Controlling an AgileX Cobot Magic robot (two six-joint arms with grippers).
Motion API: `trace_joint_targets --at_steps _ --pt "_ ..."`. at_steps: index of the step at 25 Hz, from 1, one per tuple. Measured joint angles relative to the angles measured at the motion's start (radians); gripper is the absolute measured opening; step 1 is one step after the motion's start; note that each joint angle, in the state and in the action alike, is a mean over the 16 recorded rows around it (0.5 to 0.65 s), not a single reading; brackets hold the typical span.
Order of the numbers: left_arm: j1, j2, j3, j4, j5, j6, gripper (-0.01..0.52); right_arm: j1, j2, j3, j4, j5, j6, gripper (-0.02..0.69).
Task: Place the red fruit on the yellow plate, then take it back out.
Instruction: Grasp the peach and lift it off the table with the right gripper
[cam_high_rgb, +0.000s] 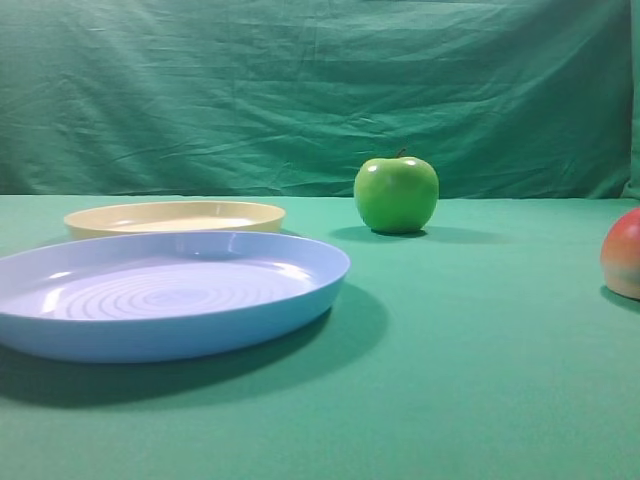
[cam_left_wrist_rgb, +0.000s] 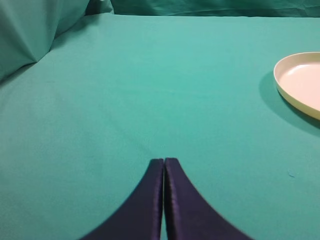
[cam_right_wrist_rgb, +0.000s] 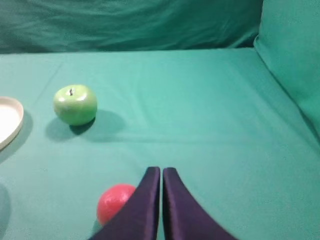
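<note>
The exterior high view shows neither gripper; it shows the blue plate (cam_high_rgb: 170, 292) nearest the camera with concentric rings in its floor, the yellow plate (cam_high_rgb: 175, 216) directly behind it, the green apple (cam_high_rgb: 396, 194) further right, and the red fruit (cam_high_rgb: 622, 254) cut off by the right frame edge, all resting on the green surface (cam_high_rgb: 480, 360). The left wrist view shows the left gripper (cam_left_wrist_rgb: 164, 161) with both dark fingers pressed together, tip to tip, holding nothing; ahead of it and to its right, well apart, lies part of the yellow plate (cam_left_wrist_rgb: 300, 82), which carries nothing on the part shown. The fruit and apple do not appear in this view. The right wrist view shows the right gripper (cam_right_wrist_rgb: 161, 170) likewise closed with fingers in contact and nothing between them. The red fruit (cam_right_wrist_rgb: 115, 202) sits on the surface just to the left of this gripper, partly hidden behind the left finger, not gripped. The green apple (cam_right_wrist_rgb: 75, 104) stands ahead and to the left, well apart, with a sliver of the yellow plate (cam_right_wrist_rgb: 10, 120) at the left frame edge. The red fruit is rounded and matte: uniformly red from above, and in the exterior view red on top fading to pale peach-yellow at its base.
</note>
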Motion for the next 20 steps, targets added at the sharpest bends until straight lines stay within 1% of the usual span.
trace_joint_targets --at_steps 6,10,14,20 --pt "0.000 0.000 0.000 0.000 0.000 0.000 0.000 0.039 0.184 -0.216 0.017 0.293 0.000 0.000" --pt "0.000 0.000 0.000 0.000 0.000 0.000 0.000 0.050 0.282 -0.302 0.036 0.429 -0.006 0.000" --pt "0.000 0.000 0.000 0.000 0.000 0.000 0.000 0.066 0.359 -0.340 0.055 0.492 -0.019 0.000" --pt "0.000 0.000 0.000 0.000 0.000 0.000 0.000 0.107 0.451 -0.349 0.075 0.489 -0.050 0.003"
